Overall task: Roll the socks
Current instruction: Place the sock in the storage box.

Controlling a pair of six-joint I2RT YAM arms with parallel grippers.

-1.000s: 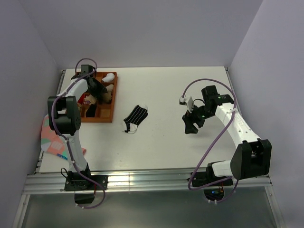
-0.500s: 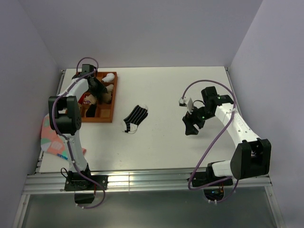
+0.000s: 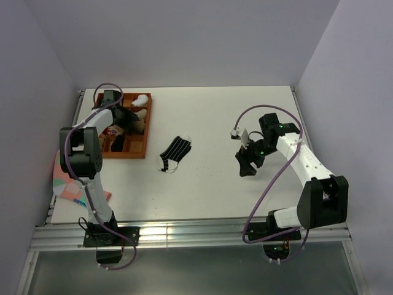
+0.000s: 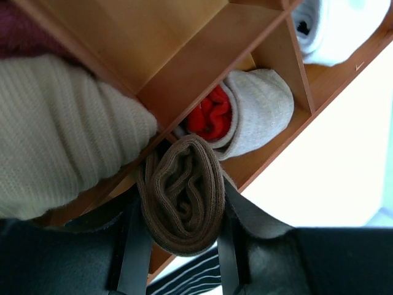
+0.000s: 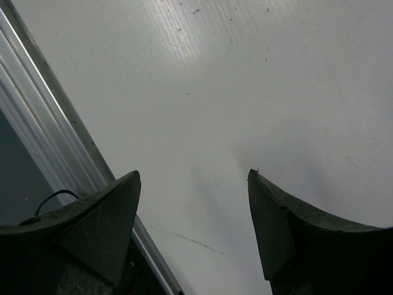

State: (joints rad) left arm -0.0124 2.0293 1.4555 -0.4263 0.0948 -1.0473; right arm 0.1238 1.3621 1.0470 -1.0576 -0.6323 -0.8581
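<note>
Brown sock [image 4: 184, 193], rolled tight, is pinched in left claw [image 4: 180, 215] just over the tray [image 4: 202, 61] dividers, likely for stowing. Striped sock [image 3: 175, 153] lies flat on the table [image 5: 245, 74], unrolled. Right claw [image 5: 191, 178] gapes wide, holding nothing, probably ready for it.

The tray [image 3: 148, 132] is sitting at the far left of the table [image 3: 233, 110]; the flat sock [image 3: 175, 153] is lying on the table just right of it; the rolled sock [image 4: 182, 184] is sitting in the left gripper [image 4: 182, 239], over the tray; the right gripper [image 3: 247, 165] is hanging over the table, well right of the flat sock.
</note>
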